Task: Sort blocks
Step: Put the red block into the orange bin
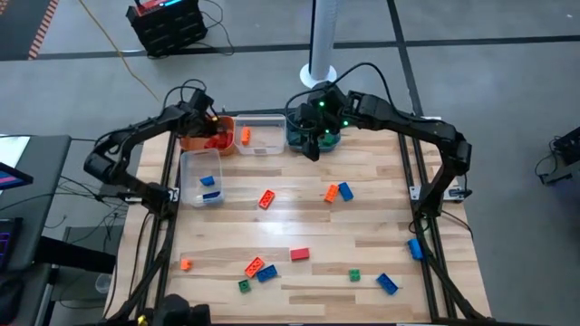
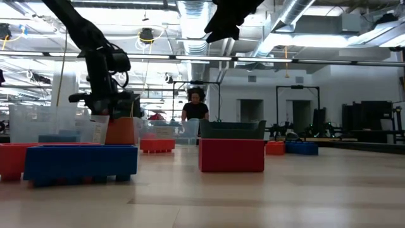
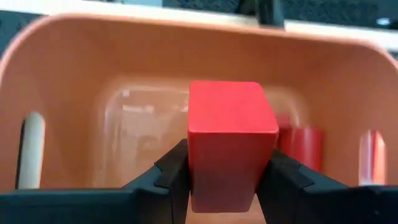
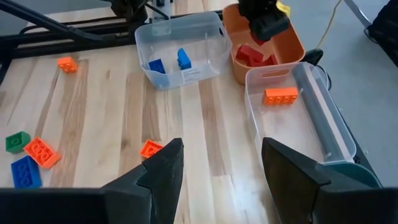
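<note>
My left gripper (image 1: pixel 210 127) hangs over the orange bin (image 1: pixel 195 142), shut on a red block (image 3: pixel 230 134). More red blocks (image 3: pixel 300 146) lie on the bin's floor. My right gripper (image 4: pixel 221 168) stands open and empty over the teal bin (image 1: pixel 332 139) at the table's far edge. One clear bin (image 1: pixel 263 148) holds an orange block (image 1: pixel 245 136). Another clear bin (image 1: pixel 201 177) holds blue blocks (image 4: pixel 168 62). Loose blocks lie on the table: a red one (image 1: pixel 299 254), orange ones (image 1: pixel 331 192), blue ones (image 1: pixel 345 191) and green ones (image 1: pixel 355 274). My left gripper pinches the red block by two opposite sides (image 3: pixel 199 171) between its two fingers (image 3: pixel 174 171). The fingers slant down from above into the orange bin. The block is lifted clear above the bin's floor, a smooth face toward the wrist camera.
More blocks lie near the table's front edge (image 1: pixel 258 270), (image 1: pixel 387 283), and a blue one (image 1: pixel 415 248) lies at the right edge. The four bins stand grouped at the far left and far middle. A person (image 2: pixel 196 109) shows in the room beyond the table.
</note>
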